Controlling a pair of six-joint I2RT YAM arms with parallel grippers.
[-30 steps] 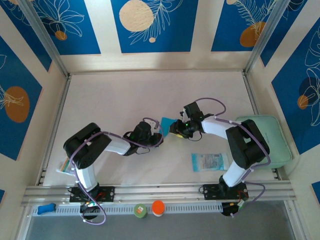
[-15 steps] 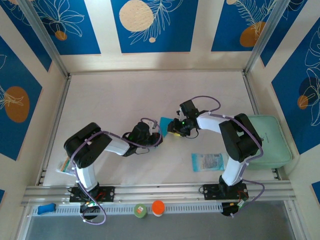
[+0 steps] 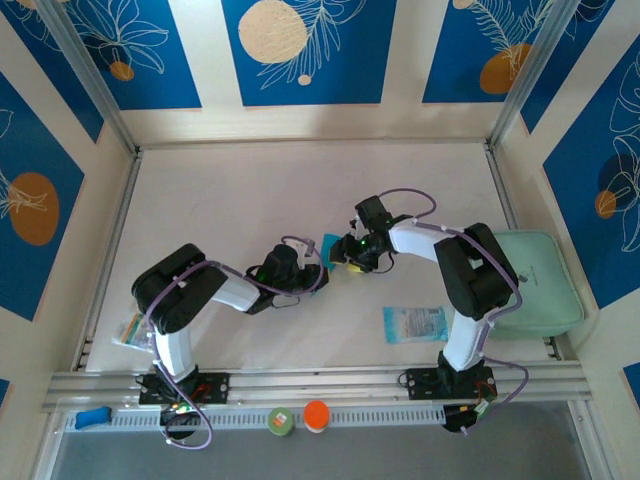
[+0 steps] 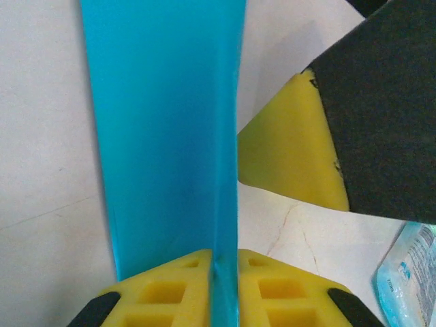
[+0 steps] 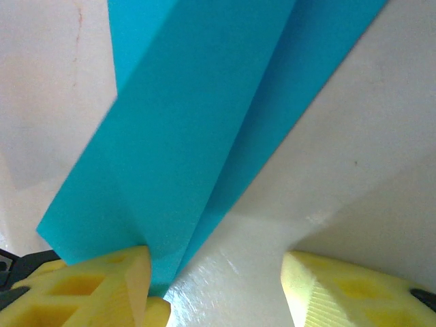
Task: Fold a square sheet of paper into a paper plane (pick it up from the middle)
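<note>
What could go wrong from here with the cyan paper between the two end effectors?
The left end effector pinches the cyan paper by one thin edge; it might slip out.
The right end effector is open with one finger against the paper; closing there might crumple it.
Both end effectors sit very close; they could bump.

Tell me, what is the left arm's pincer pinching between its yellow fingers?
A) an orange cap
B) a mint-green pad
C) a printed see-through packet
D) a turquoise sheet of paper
D: in the left wrist view, the turquoise sheet of paper stands on edge between the two yellow pads of the left pincer, which press on it from both sides.
</note>
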